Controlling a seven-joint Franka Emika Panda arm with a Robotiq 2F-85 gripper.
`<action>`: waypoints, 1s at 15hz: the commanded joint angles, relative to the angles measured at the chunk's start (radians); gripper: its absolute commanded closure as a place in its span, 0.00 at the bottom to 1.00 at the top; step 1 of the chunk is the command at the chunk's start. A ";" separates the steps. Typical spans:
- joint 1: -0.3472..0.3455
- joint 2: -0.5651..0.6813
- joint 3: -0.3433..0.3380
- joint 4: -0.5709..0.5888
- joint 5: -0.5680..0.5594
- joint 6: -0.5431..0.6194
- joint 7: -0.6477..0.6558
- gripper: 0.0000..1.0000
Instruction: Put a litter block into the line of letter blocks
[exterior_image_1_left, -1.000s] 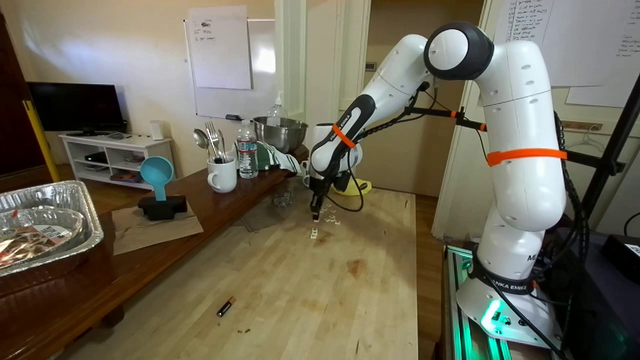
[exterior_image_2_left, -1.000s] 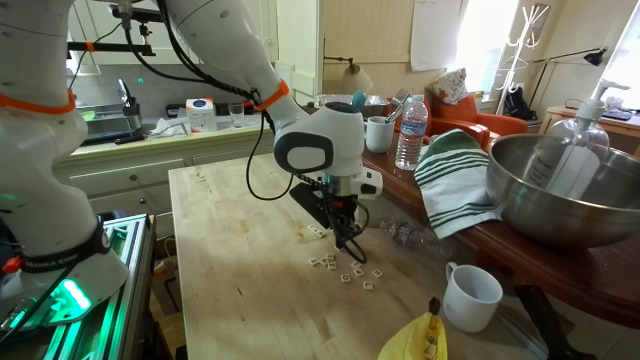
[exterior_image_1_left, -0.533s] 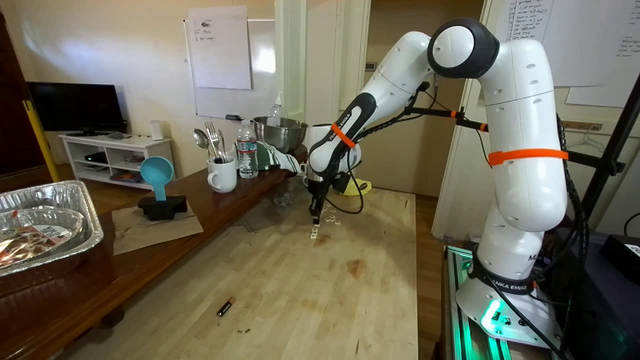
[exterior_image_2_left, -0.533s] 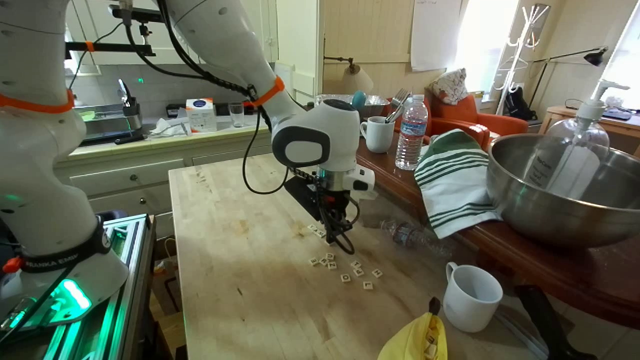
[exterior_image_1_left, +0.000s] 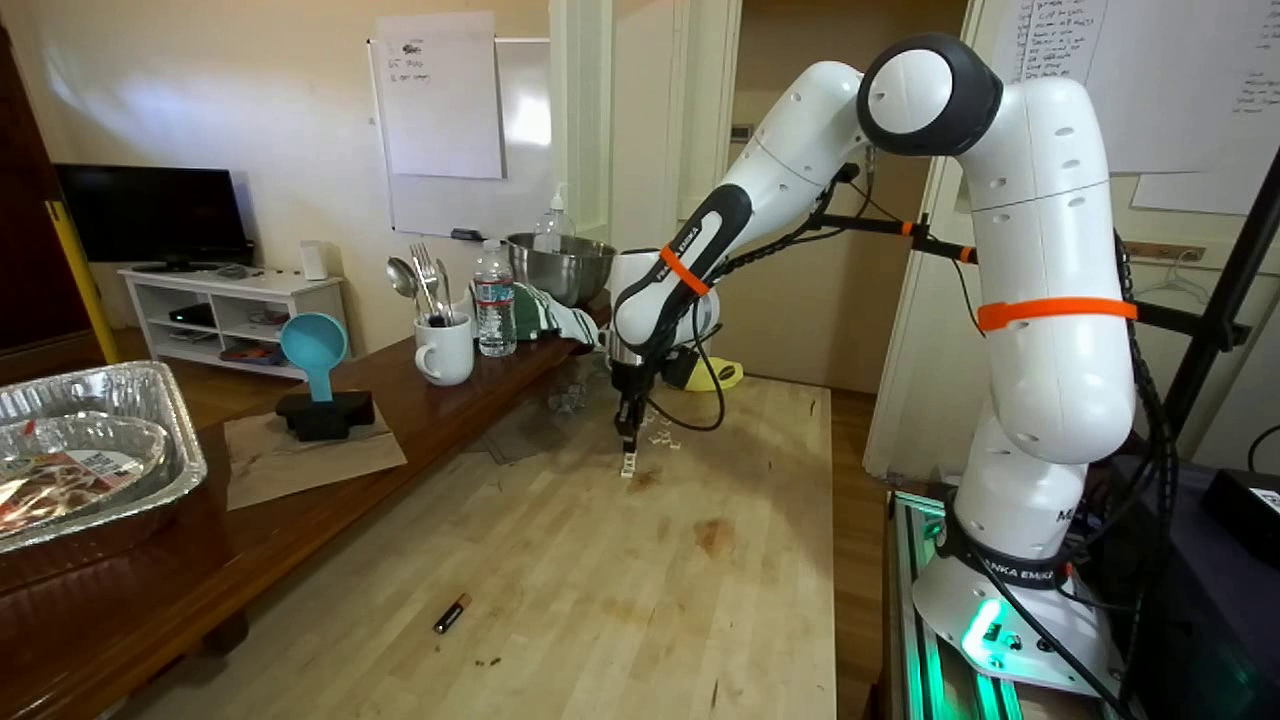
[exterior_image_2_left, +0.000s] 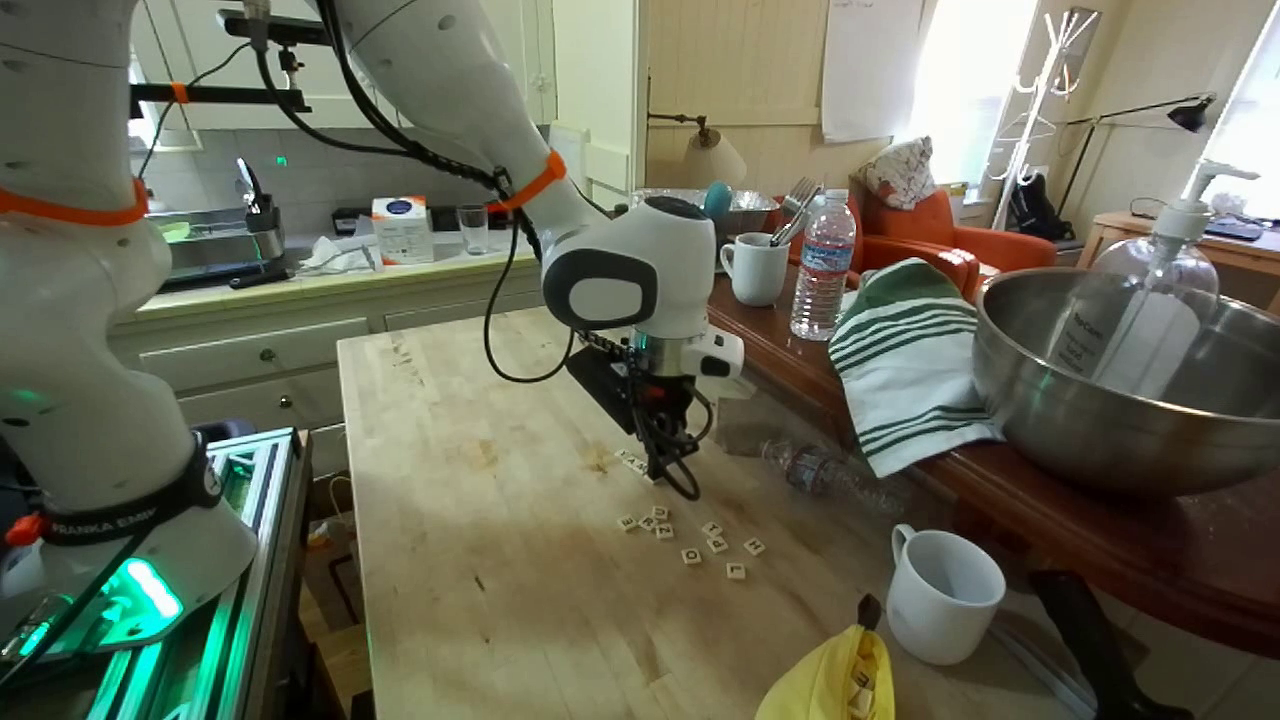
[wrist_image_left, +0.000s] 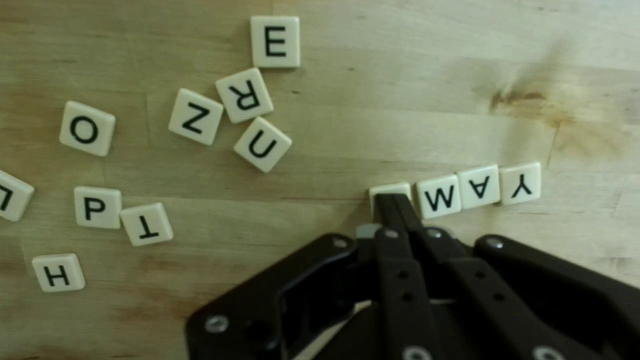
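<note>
Blk row (wrist_image_left: 478, 187): long axis slants slightly up-rt across wrist vw; hand (wrist_image_left: 393, 201) clenched over adj blk (wrist_image_left: 391, 189).

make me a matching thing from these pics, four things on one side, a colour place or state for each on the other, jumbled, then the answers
Things:
1. pincer
2. line of letter blocks
3. towel
4. battery

Clues:
A. green and white, striped
B. black with a copper end
C. shut, partly hiding a block in the wrist view
D. side by side on the pale table, letters facing up

Pairs: 1-C, 2-D, 3-A, 4-B
</note>
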 joint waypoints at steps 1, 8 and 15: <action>0.002 0.000 0.011 -0.019 0.023 -0.018 0.008 1.00; 0.002 -0.003 0.015 -0.022 0.023 -0.025 -0.001 1.00; 0.005 -0.008 0.013 -0.022 0.014 -0.020 0.003 1.00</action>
